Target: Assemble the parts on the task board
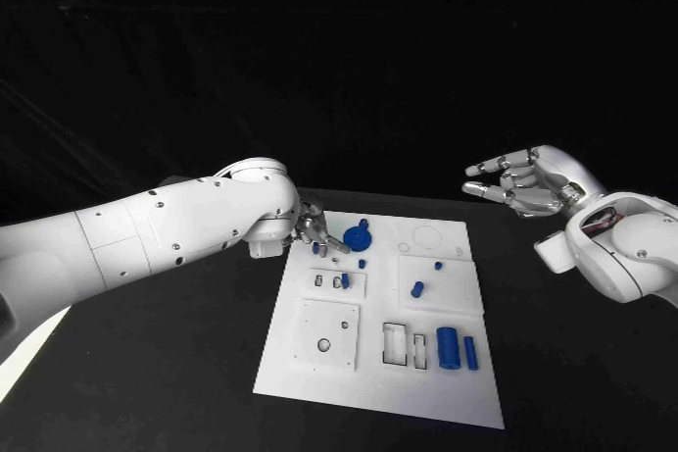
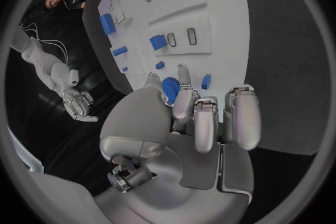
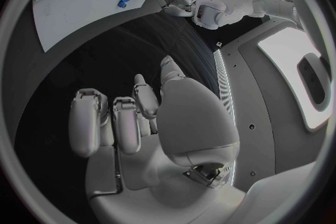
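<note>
— So where do the parts sit right now?
— On the flat white task board (image 1: 318,369) in the middle of the black table (image 1: 156,374). A round blue toothed wheel (image 1: 358,239) stands near the board's far edge, with a small blue peg (image 1: 363,223) just beyond it. A short blue block (image 1: 418,289) lies nearer the middle, a tiny blue stub (image 1: 438,267) beside it, and two upright-looking blue cylinders, one thick (image 1: 450,347) and one thin (image 1: 470,351), lie side by side towards the near right corner.
— And the silver left hand (image 1: 314,228)?
— At the board's far left corner, fingers reaching down beside the toothed wheel. From the left wrist view, the fingertips hover above the board, clear of the wheel (image 2: 170,89); whether anything is actually gripped, I cannot tell.
— The silver right hand (image 1: 517,182)?
— Raised well off to the board's right, over bare table, fingers apart and loosely curved, holding nothing.
</note>
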Controlling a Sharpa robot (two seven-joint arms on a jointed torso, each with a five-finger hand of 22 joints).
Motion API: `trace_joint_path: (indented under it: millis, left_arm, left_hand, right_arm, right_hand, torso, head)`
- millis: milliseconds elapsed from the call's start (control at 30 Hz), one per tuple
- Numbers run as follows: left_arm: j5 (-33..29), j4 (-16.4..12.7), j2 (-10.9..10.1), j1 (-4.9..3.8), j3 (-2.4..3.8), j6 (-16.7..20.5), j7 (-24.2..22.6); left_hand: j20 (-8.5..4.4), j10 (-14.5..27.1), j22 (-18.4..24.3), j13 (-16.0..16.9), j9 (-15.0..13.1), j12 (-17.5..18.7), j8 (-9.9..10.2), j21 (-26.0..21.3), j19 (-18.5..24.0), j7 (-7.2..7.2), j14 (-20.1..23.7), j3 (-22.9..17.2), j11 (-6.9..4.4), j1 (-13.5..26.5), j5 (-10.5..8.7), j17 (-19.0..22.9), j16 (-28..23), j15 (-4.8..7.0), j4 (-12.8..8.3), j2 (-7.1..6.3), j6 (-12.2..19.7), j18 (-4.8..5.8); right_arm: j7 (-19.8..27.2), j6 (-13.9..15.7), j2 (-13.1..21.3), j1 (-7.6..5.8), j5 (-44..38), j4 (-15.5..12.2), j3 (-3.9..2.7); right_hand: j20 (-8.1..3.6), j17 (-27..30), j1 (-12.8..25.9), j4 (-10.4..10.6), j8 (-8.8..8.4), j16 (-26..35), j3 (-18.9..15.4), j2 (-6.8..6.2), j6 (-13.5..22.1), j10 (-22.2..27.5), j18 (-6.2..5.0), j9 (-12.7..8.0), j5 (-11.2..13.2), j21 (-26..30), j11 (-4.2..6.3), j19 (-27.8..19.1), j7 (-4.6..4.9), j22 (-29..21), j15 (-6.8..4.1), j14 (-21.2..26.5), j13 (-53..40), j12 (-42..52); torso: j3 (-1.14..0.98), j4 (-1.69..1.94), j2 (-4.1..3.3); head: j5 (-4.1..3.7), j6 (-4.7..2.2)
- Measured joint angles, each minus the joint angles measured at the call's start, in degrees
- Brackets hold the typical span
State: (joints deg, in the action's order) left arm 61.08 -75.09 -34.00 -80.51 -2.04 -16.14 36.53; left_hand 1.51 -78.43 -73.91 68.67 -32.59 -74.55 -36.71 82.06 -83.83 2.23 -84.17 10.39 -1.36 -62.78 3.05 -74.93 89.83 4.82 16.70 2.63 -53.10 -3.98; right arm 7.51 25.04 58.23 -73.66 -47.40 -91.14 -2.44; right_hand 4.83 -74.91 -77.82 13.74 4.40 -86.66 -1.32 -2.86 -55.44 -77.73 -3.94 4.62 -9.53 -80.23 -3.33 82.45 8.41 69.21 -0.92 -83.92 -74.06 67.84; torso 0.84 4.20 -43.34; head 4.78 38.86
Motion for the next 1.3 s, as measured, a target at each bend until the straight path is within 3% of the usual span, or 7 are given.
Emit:
trace_joint_path:
  millis: [367,600,1300]
  left_arm:
    - [0.42,0.51,2.23,0.00,-0.57,-1.86,0.76]
    - [0.29,0.63,3.21,0.11,-0.90,-2.60,0.97]
    - [-0.85,1.22,3.94,0.32,-1.51,-5.35,1.34]
  left_hand:
    - [0.00,0.01,-0.29,0.28,-0.18,-0.24,0.00,0.03,0.00,0.00,0.00,0.16,0.01,0.00,0.00,0.00,0.00,0.00,-0.16,0.00,0.00,0.00]
    - [0.00,0.01,-0.51,0.49,-0.23,-0.23,0.00,0.26,0.00,0.00,0.00,0.16,0.01,0.00,0.00,0.01,0.00,0.00,-0.16,0.00,0.00,0.00]
    - [-0.20,-0.20,-0.65,0.57,-0.54,-0.23,0.00,0.26,-0.21,0.00,0.00,0.53,-0.19,0.22,0.00,0.02,0.00,0.00,-0.10,0.23,0.00,-0.01]
  right_arm:
    - [-0.32,-0.49,-0.45,0.01,-0.21,0.83,0.13]
    - [-0.53,-0.71,-0.94,0.06,-0.43,1.37,0.19]
    - [-0.88,-0.90,-1.56,0.12,-0.79,2.01,0.25]
  right_hand:
    - [0.00,0.00,0.00,0.00,0.00,0.00,0.00,0.00,0.00,0.00,0.00,-0.01,-0.24,0.00,0.00,0.00,0.00,-0.07,0.00,0.00,0.06,0.00]
    - [0.00,0.01,0.00,-0.02,0.00,0.00,-0.03,0.00,0.00,0.00,0.00,-0.01,-0.24,0.11,0.00,0.00,0.00,-0.18,0.00,0.00,0.05,0.00]
    - [0.00,-0.02,0.00,-0.16,0.00,0.00,-0.16,0.00,0.00,0.00,0.00,-0.01,-0.23,0.23,0.00,0.00,0.00,-0.25,0.00,0.00,0.11,0.00]
  torso:
    - [0.12,0.08,-0.02]
    - [0.12,0.01,-0.07]
    - [0.16,0.04,-0.11]
  head:
    - [-0.06,0.00]
    - [-0.02,0.36]
    - [0.04,1.21]
